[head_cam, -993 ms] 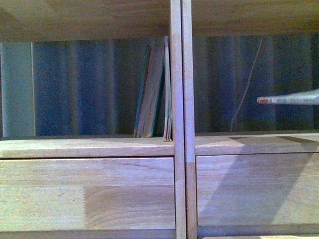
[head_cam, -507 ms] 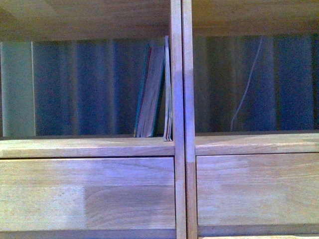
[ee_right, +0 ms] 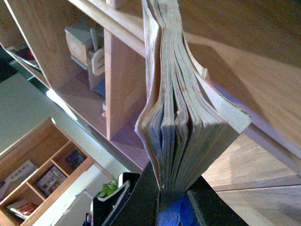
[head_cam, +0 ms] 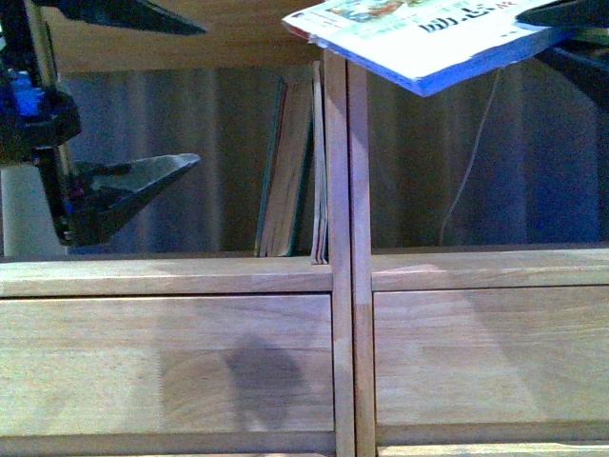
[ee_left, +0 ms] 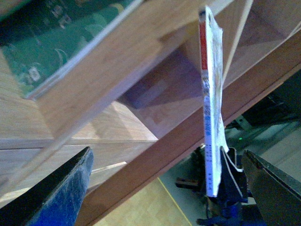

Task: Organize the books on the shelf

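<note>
My right gripper (head_cam: 563,13) is shut on the book (head_cam: 428,38), white with a colourful cover and blue edging. It holds it tilted high in front of the shelf's upright divider (head_cam: 344,286). The right wrist view shows the book's page edges (ee_right: 183,117) clamped in that gripper (ee_right: 169,202). My left gripper (head_cam: 202,95) is open and empty before the left compartment. In the left wrist view (ee_left: 164,188) the held book (ee_left: 211,103) shows edge-on with its red-and-white spine. A few tan-paged books (head_cam: 290,171) lean against the divider in the left compartment.
Plain drawer fronts (head_cam: 162,362) (head_cam: 485,352) sit below the compartments. A thin white cable (head_cam: 471,162) hangs behind the open-backed right compartment. A pale panel (head_cam: 29,219) stands at the far left. Another smaller shelf unit (ee_right: 42,179) shows in the right wrist view.
The held book was at the right edge a second ago, left the view, and now sits high at the top right. My left gripper has come into view at the left.
</note>
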Action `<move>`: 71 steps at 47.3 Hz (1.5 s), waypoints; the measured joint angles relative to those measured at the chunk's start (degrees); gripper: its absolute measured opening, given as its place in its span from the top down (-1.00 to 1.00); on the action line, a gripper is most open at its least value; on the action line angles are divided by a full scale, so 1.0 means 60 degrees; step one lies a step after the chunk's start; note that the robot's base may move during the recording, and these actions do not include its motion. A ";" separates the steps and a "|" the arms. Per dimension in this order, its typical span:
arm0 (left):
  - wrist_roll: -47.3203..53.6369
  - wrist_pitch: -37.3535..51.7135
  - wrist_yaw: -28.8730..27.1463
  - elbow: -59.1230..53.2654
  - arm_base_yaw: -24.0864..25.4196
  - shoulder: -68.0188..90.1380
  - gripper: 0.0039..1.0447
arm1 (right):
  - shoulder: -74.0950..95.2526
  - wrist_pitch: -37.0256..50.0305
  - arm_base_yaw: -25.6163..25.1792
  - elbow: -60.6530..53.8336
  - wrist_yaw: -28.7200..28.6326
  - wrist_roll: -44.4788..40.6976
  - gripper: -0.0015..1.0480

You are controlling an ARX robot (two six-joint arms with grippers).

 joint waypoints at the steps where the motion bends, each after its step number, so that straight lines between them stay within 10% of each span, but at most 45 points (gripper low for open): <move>1: -0.0022 0.0022 -0.0022 0.0000 -0.0058 0.0000 -0.86 | 0.0015 0.0007 0.0080 0.0011 0.0036 -0.0015 0.86; 19: -0.0270 0.0601 -0.0492 -0.0182 -0.1406 -0.0106 -0.86 | 0.0153 0.0080 0.2342 -0.0029 0.0652 -0.0645 0.86; 40: -0.0353 0.1177 -0.0568 -0.0423 -0.1206 -0.0572 0.73 | 0.0153 -0.0280 0.3687 0.0018 0.1151 -0.0572 0.86; 57: -0.0044 0.1024 -0.1082 -0.0543 -0.0594 -0.0729 0.88 | -0.0317 -0.0761 0.3519 -0.0659 0.0455 -0.0867 -0.26; 71: 0.2721 -0.0849 -0.2528 -0.0561 0.0521 -0.1093 0.88 | -0.2153 -0.2900 0.1027 -0.1435 -0.0685 -0.2561 -0.88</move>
